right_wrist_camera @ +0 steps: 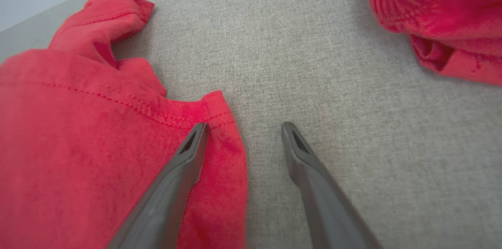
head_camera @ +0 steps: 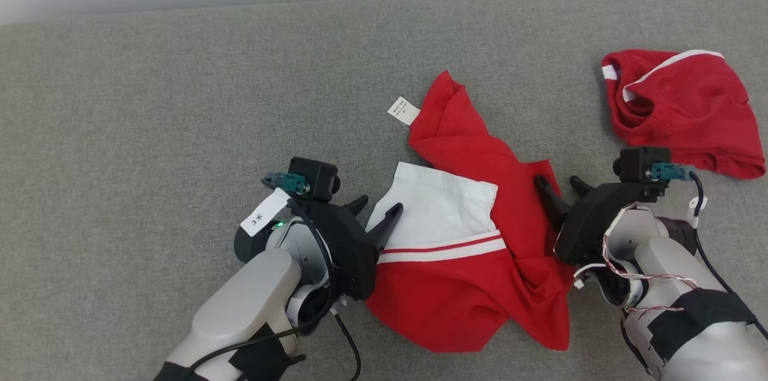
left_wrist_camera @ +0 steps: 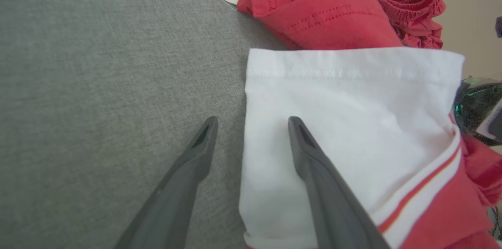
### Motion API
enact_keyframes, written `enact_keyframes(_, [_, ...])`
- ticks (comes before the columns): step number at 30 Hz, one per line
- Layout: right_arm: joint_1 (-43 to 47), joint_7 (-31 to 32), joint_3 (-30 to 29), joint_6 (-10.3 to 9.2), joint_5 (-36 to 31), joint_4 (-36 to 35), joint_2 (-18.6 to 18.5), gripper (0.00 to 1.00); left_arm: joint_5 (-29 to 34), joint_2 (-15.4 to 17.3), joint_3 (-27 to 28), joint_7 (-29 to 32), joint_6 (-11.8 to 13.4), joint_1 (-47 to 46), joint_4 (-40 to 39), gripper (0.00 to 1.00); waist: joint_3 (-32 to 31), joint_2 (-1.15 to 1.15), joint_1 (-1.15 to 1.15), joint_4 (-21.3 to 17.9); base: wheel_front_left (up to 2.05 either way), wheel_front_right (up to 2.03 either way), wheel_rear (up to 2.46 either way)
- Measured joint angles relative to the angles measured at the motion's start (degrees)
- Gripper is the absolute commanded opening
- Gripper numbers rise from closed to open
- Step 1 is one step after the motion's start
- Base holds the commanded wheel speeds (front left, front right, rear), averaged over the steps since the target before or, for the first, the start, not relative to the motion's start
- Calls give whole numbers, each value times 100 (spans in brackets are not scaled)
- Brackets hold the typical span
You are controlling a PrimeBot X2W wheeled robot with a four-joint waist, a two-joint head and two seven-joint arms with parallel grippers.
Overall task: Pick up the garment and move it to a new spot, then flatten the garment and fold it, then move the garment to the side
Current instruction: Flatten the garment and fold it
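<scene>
Now left fingers [left_wrist_camera: 313,170] and right fingers [right_wrist_camera: 184,166] stand spread wide, each pair straddling a garment [head_camera: 456,291] edge.

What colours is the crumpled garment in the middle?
The garment is red with a white, red-striped panel; best in head view.

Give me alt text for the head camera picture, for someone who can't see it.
A crumpled red garment with a white panel lies on a grey fabric surface, with the open left claw at its left edge and the open right claw at its right edge. A second red garment lies apart at the upper right.
</scene>
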Motion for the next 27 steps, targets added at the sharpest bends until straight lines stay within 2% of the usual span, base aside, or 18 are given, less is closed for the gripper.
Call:
enact_keyframes(1, [-46, -1, -3, 24, 1, 42, 10, 0, -40, 1, -38, 1, 1, -1, 11, 0, 4, 0, 0, -2, 0, 0, 0])
enact_keyframes(7, [-154, -115, -85, 219, 69, 343, 60, 0, -379, -5, -249, 12, 29, -67, 20, 0, 16, 0, 0, 60, 0, 0, 0])
enact_keyframes(16, [-322, -550, -282, 416, 186, 575, 69, 0, -491, -12, -227, -455, 191, -443, 319, 0, -127, 0, 0, 187, 0, 0, 0])
enact_keyframes(23, [-510, -1194, -569, 505, 261, 549, -40, 0, -491, -27, 174, -1043, 249, -747, 598, 0, -325, -1, -1, 249, 0, 0, 0])
enact_keyframes(27, [-541, -1318, -600, 568, 263, 544, -153, 0, -545, 65, 493, -1427, 249, -861, 583, 0, -441, -1, -1, 322, 0, 0, 0])
